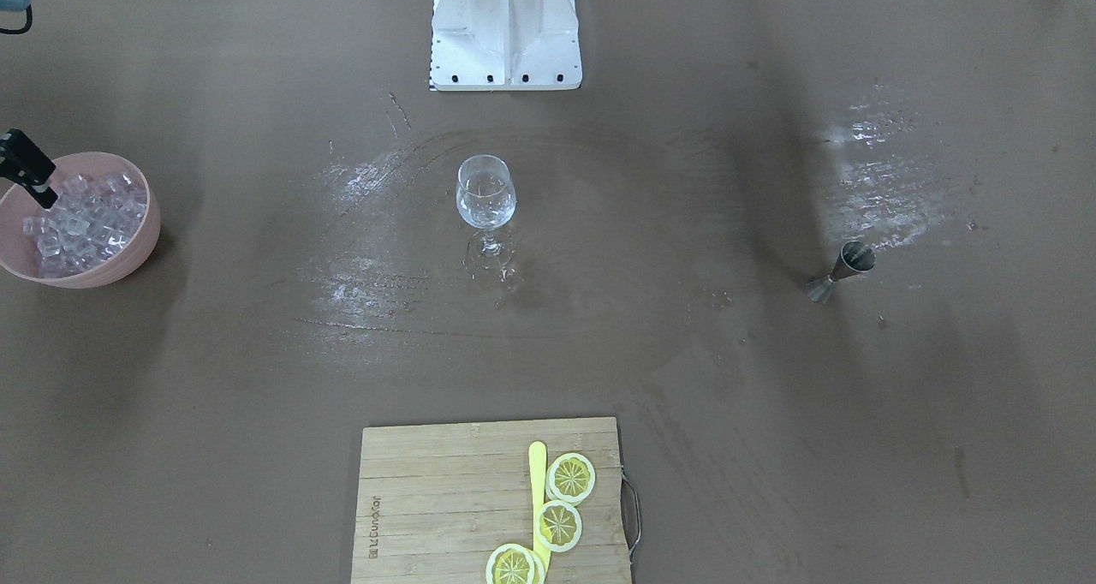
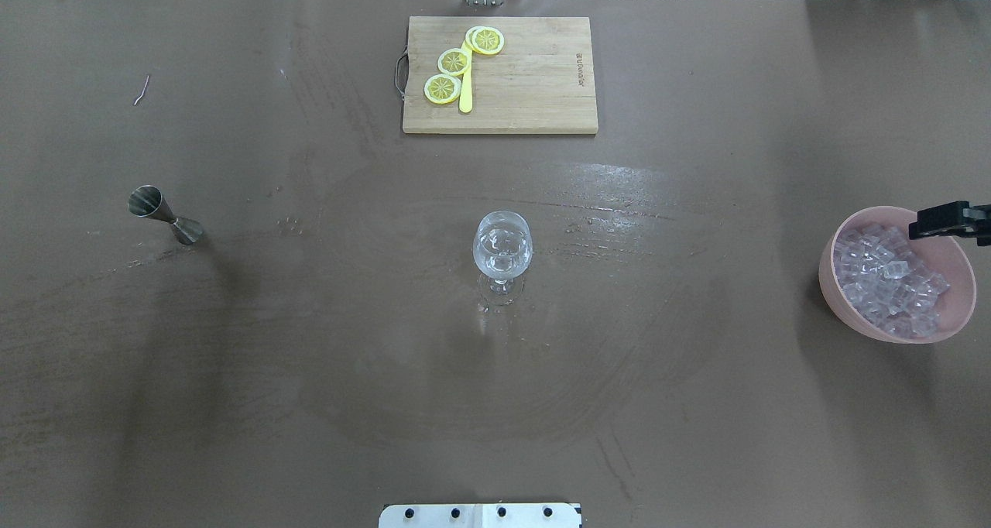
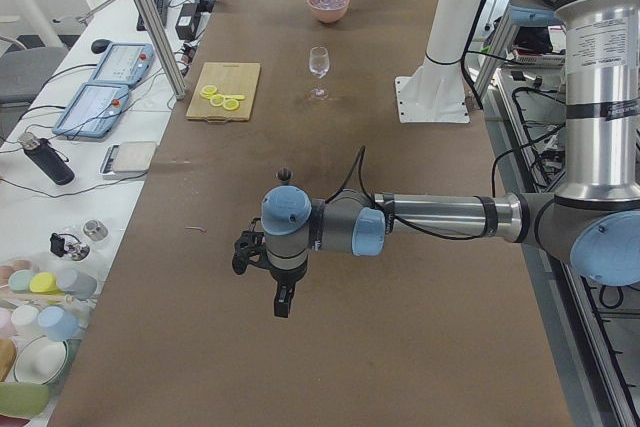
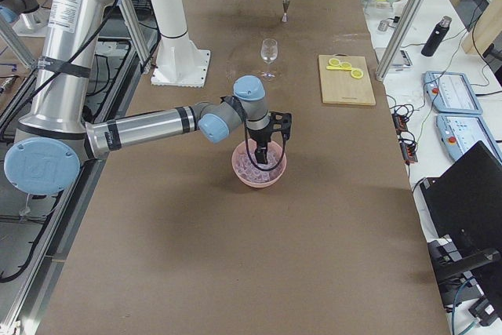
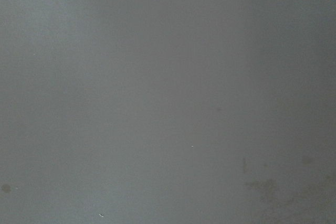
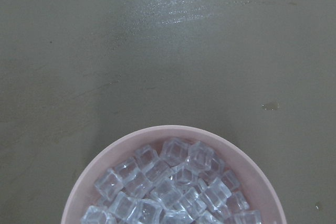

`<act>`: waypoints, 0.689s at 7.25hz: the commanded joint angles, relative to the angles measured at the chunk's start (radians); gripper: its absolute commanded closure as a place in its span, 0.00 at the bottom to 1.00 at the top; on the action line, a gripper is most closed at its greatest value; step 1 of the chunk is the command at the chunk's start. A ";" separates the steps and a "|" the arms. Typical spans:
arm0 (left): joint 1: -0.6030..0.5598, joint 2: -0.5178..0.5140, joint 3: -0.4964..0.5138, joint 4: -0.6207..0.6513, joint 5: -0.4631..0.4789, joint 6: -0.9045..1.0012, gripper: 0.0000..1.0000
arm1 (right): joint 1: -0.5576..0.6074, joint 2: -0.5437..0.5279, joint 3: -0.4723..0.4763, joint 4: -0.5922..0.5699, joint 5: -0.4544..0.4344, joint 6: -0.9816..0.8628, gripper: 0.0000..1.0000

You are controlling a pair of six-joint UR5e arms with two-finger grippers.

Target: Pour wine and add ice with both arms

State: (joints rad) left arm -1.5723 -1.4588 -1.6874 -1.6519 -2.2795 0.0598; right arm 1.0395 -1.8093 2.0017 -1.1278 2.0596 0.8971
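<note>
The right gripper (image 2: 917, 224) was poised over the pink bowl (image 2: 834, 289) of ice (image 2: 890, 280); its opening could not be told, though nothing seemed held. One top cube was to be pinched squarely, then lifted clear

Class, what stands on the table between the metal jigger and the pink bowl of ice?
The wine glass stands roughly midway between the jigger and the pink bowl. Nothing else lies there, as the overhead view shows.
</note>
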 commanded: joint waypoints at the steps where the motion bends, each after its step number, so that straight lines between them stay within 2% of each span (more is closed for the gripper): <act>1: 0.000 0.000 0.000 -0.002 0.000 0.000 0.02 | -0.100 0.002 -0.004 0.014 -0.114 0.110 0.11; 3: 0.000 0.000 0.002 -0.002 0.000 0.000 0.02 | -0.111 0.004 -0.053 0.072 -0.124 0.109 0.24; 5: 0.000 0.000 0.002 0.000 0.000 0.000 0.02 | -0.121 0.004 -0.129 0.181 -0.130 0.112 0.27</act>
State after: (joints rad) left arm -1.5724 -1.4588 -1.6860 -1.6533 -2.2795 0.0598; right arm 0.9240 -1.8052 1.9111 -1.0043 1.9338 1.0070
